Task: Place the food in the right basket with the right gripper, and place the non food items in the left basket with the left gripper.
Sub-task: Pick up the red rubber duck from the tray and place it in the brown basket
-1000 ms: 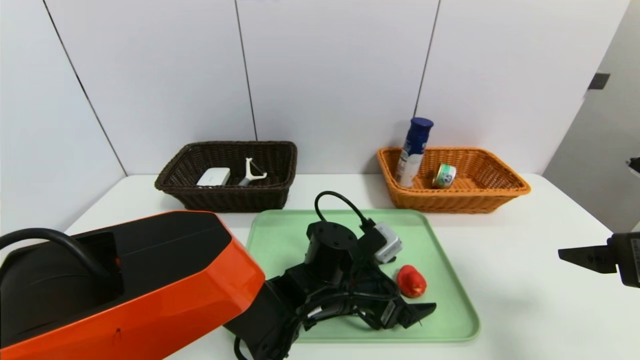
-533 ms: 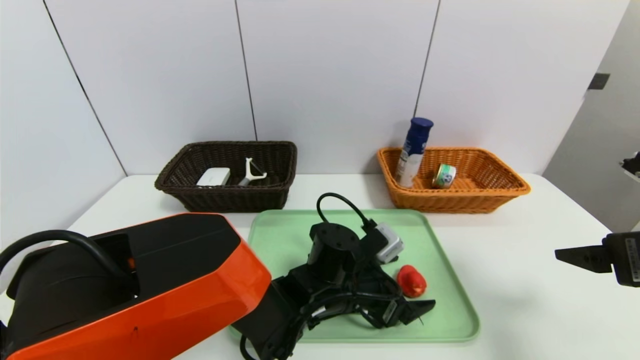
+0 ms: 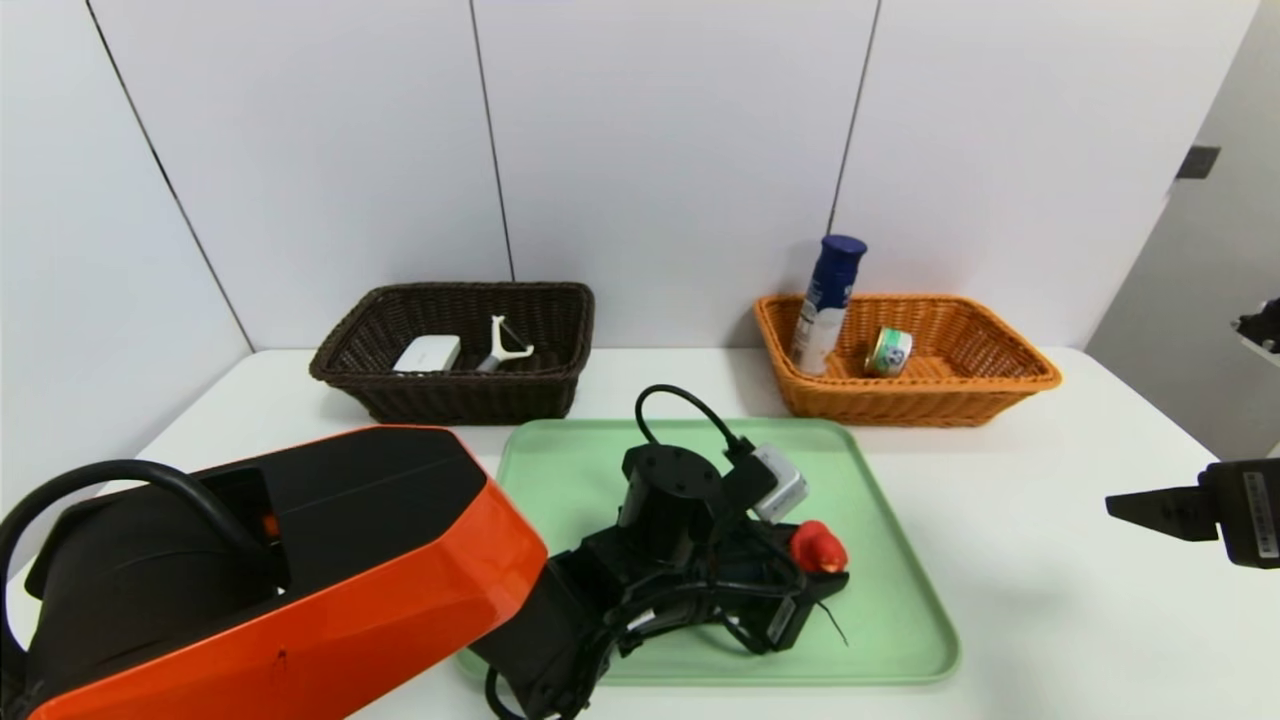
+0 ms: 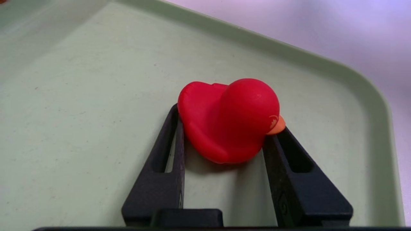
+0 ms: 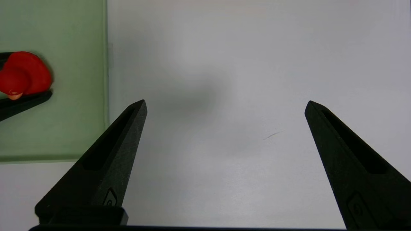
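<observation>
Duck [image 4: 224, 122], red, is gripped by the left end effector [image 4: 224, 128] over the near right part of the green tray [image 3: 900, 640]; only its transfer appears left to be done. In the dark basket [image 3: 470, 400], far left, case [image 3: 430, 353] and peeler [image 3: 505, 345] are already placed; in the orange basket [image 3: 920, 405], far right, bottle [image 3: 828, 300] and tin [image 3: 888, 352] are held. The right end effector [image 5: 226, 102] is parked open above the counter [image 3: 1040, 600], right of the tray.
</observation>
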Motion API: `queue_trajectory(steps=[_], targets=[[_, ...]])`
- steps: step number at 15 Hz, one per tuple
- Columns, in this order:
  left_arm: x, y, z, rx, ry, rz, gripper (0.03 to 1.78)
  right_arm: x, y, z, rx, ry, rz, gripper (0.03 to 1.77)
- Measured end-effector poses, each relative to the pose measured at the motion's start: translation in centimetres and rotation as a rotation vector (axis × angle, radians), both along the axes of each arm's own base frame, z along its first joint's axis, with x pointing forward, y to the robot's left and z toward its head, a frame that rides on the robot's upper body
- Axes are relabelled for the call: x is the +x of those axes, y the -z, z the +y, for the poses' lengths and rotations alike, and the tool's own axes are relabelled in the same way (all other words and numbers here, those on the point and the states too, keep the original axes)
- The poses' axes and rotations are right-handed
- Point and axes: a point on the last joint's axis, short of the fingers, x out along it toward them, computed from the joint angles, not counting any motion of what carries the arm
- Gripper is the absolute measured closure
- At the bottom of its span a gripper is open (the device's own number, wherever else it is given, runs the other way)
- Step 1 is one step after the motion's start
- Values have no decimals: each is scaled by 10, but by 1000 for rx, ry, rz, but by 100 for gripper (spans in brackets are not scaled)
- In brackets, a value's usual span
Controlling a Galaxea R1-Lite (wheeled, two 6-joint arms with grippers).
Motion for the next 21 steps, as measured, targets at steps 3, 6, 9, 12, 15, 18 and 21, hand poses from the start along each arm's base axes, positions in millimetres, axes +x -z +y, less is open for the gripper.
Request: queue_trajectory(steps=[3, 6, 9, 12, 15, 18, 21], targets=[[0, -4, 0, -6, -9, -7, 110, 0, 0, 0, 0, 0, 1, 10], [0, -15, 1, -17, -16, -17, 111, 0, 0, 0, 0, 0, -1, 10], [5, -33, 0, -36, -42, -24, 112, -1, 0, 0, 0, -1, -2, 10], [9, -55, 1, -60, -58, -41, 113, -1, -1, 0, 0, 0, -3, 10], [23, -91, 13, -53, -108, -44, 113, -2, -2, 0, 1, -2, -9, 10], [45, -141, 44, -39, -203, -44, 113, -2, -4, 1, 1, -6, -15, 10], [69, -190, 84, -19, -368, -43, 114, -1, -3, 2, 1, -13, -14, 10]])
